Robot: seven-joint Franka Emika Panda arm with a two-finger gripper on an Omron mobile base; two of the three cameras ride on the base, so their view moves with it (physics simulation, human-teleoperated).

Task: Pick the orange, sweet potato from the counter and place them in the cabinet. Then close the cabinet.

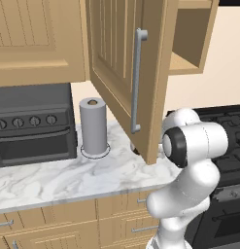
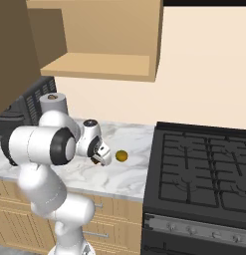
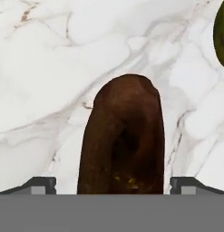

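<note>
The arm bends forward and low over the counter (image 2: 129,182), gripper (image 2: 101,155) pointing down with jaws wide apart, straddling one sweet potato (image 3: 122,140) that lies between the fingertips. One orange (image 2: 121,156) sits just beyond. Above hangs one open cabinet (image 2: 102,67).

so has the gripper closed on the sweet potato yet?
No: in the hand view the gripper's fingertips stand wide apart either side of the sweet potato, clear of it.
</note>
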